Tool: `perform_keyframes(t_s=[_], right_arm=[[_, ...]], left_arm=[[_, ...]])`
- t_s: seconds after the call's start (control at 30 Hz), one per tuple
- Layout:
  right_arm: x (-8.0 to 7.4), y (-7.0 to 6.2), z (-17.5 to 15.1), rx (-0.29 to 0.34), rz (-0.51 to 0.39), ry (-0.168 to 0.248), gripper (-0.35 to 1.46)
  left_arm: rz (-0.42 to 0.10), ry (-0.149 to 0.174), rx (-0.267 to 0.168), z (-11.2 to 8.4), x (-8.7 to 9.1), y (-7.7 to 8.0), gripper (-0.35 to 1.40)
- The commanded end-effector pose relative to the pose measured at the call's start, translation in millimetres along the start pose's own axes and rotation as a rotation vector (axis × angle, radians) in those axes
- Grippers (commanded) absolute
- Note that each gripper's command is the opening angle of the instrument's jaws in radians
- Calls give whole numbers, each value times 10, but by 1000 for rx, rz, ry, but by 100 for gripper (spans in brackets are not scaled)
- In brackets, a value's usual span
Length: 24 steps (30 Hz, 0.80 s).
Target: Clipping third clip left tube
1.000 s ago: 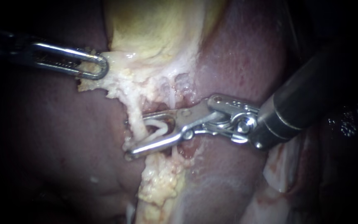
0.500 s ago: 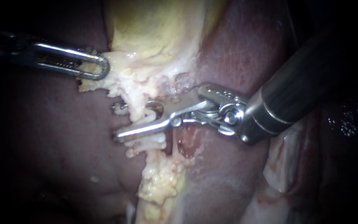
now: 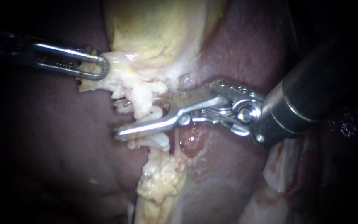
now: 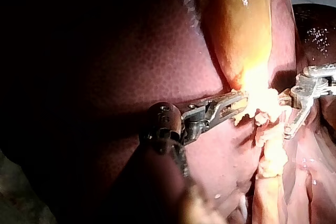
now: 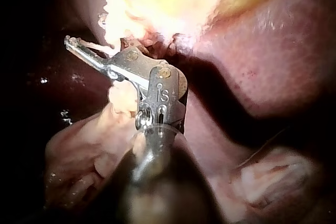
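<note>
The pale left tube (image 3: pixel 142 105) runs down from the yellow gallbladder (image 3: pixel 158 29) over the dark liver (image 3: pixel 54 137). My right instrument (image 3: pixel 119 119) comes in from the right, its jaws open and straddling this tube, with a white clip curled between them. Another white clip (image 3: pixel 159 142) sits on the tube just under the lower jaw. My left instrument (image 3: pixel 98 66) is shut on pale tissue at the gallbladder's lower edge and holds it out to the left. In the wrist views, the left jaws (image 4: pixel 236 106) bite that fringe, and the right jaws (image 5: pixel 79 48) reach across the tube.
Fatty yellow-white tissue (image 3: pixel 158 182) hangs below the tube. A raw red patch (image 3: pixel 191 143) lies beside it under the right instrument's hinge. Pale folds (image 3: pixel 286 166) lie at the lower right. In the left wrist view, the right instrument (image 4: pixel 294 119) stands just beyond the fringe.
My right instrument has moved up and to the left, so the tube now lies deeper between its jaws and higher up. The left instrument has held still.
</note>
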Motion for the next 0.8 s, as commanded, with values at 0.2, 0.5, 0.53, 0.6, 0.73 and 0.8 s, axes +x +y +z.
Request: perform_keyframes(t_s=[0.2,0.5,0.53,0.6,0.73,0.8], right_arm=[[-2,0,-5,-2,34,0,3],[-3,-3,-11,-7,93,3,-35],[-3,-3,-12,-14,93,6,-35],[-4,-3,-12,-16,93,4,-35],[-5,-3,-12,-19,92,4,-35],[-5,-3,-12,-19,92,4,-35]], left_arm=[[1,-2,-2,1,-1,0,-35],[1,-2,-2,1,-1,0,-35],[1,-2,-2,1,-1,0,-35],[1,-2,-2,1,-1,0,-35],[1,-2,-2,1,-1,0,-35],[1,-2,-2,1,-1,0,-35]])
